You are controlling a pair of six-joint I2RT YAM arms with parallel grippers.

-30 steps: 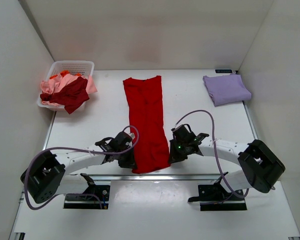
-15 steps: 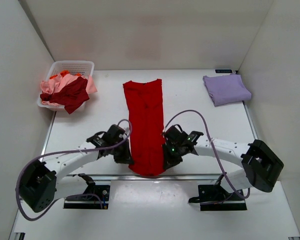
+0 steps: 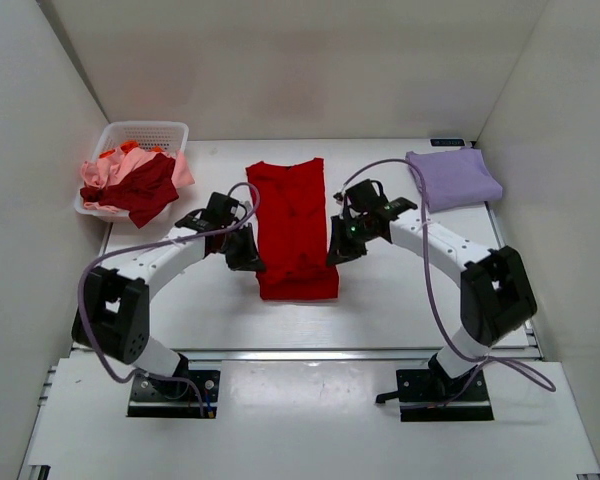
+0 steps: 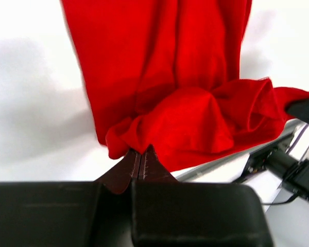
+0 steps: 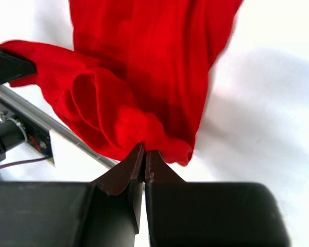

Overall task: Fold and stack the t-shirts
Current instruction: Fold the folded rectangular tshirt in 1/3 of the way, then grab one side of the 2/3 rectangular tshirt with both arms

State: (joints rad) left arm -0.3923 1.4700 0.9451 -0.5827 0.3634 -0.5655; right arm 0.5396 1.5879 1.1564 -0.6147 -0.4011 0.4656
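A bright red t-shirt (image 3: 295, 225) lies lengthwise in the middle of the table, its near end lifted and doubled back over itself. My left gripper (image 3: 252, 262) is shut on the red t-shirt's near left corner (image 4: 124, 141). My right gripper (image 3: 335, 255) is shut on the near right corner (image 5: 159, 140). Between the two corners the cloth sags in loose folds (image 4: 206, 123) (image 5: 100, 108). A pale lavender t-shirt (image 3: 453, 178) lies folded at the far right. Pink, orange and dark red t-shirts (image 3: 135, 182) are heaped in a basket at the far left.
The white plastic basket (image 3: 145, 131) stands at the far left against the white side wall. White walls close the table on the left, back and right. A metal rail (image 3: 310, 352) runs along the table's near edge, with both arm bases below it.
Both grippers have carried the red t-shirt's near end away from the front edge toward the back, folding the shirt over itself. The left gripper closed on the cloth as the move began.
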